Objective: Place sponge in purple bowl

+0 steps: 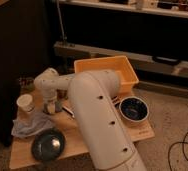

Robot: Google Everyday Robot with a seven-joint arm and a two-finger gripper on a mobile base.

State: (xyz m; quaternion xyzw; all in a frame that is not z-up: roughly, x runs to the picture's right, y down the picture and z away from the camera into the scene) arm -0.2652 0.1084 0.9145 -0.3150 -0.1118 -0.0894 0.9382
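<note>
Gripper (51, 105) low at surface's (72, 132) left end, grip state cannot be told; purple bowl (133, 108) lies well apart to its right.

A wooden desk (22, 152) carries everything. At its far right sits an orange bin (103, 68); just in front of that, at the right edge, stands a purple bowl (133, 109). A dark round bowl (48, 144) sits at the near left, with a crumpled pale cloth (31, 124) just behind it. A paper cup (25, 103) stands at the left edge. The end effector (52, 106) hangs low over the desk, just right of the cup.
</note>
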